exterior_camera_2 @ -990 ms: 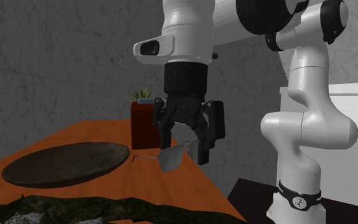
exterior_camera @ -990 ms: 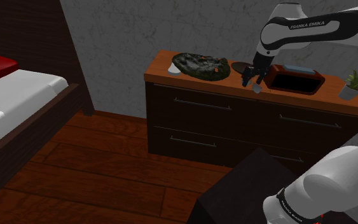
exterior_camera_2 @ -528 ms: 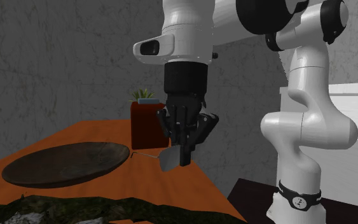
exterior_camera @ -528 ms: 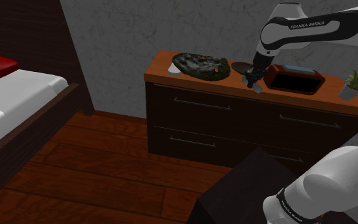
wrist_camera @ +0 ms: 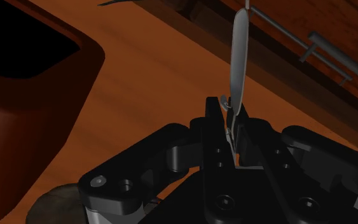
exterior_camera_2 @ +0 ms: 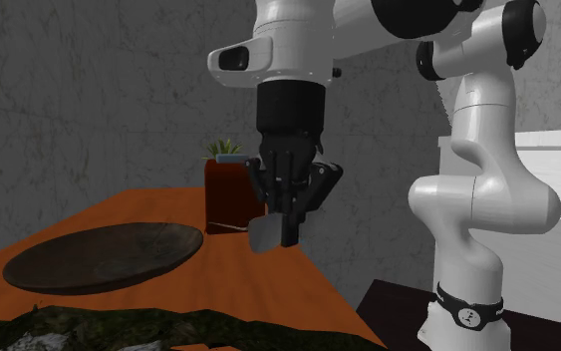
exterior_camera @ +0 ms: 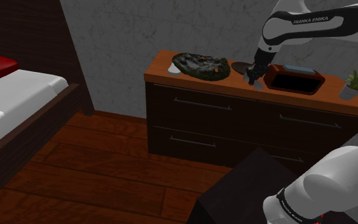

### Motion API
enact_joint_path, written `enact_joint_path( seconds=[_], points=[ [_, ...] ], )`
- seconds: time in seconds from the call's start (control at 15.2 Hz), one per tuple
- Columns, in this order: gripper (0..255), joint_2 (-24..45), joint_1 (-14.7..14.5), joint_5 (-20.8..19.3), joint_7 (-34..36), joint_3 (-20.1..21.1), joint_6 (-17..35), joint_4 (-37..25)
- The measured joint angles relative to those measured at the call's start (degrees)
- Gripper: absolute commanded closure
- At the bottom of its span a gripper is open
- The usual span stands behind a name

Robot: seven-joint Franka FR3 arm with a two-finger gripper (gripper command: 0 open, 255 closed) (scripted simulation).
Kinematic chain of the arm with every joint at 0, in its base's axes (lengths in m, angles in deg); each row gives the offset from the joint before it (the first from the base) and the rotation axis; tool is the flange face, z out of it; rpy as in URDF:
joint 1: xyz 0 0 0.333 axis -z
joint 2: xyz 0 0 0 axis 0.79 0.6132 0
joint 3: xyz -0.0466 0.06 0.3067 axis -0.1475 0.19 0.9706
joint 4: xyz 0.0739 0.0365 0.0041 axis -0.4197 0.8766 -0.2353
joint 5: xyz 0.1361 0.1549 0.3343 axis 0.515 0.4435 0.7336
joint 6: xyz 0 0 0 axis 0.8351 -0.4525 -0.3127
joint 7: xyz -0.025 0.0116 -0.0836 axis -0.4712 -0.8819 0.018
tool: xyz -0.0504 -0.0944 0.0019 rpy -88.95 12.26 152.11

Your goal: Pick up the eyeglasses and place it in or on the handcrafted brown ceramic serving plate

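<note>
1. OK, gripper [exterior_camera_2: 286,235] fingers are clenching the eyeglasses [exterior_camera_2: 262,235] at 1 lens, low over the dresser top [exterior_camera_2: 298,274].
2. Brown plate [exterior_camera_2: 104,257] is sitting bare just beside them; carry and release are remaining.

Eyeglasses [wrist_camera: 238,57]: one lens seen edge-on, far end running off the wrist view's edge, near end hidden between the fingers of the gripper [wrist_camera: 227,112]. Dark mossy object [exterior_camera_2: 119,329]: cut off by the second exterior view's bottom edge. Potted plant [exterior_camera_2: 226,150]: pot hidden behind the red-brown box [exterior_camera_2: 230,194].
</note>
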Motion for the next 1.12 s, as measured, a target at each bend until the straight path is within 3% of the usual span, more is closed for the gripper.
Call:
enact_joint_path(
  seconds=[0.92, 1.12],
  points=[
    [255, -0.46, -0.27, 0.3, -0.18, 0.61, -10.75, -10.29],
    [255, 2.5, -0.27, 0.97, -1.19, -0.04, -12.18, -14.69]
  ],
)
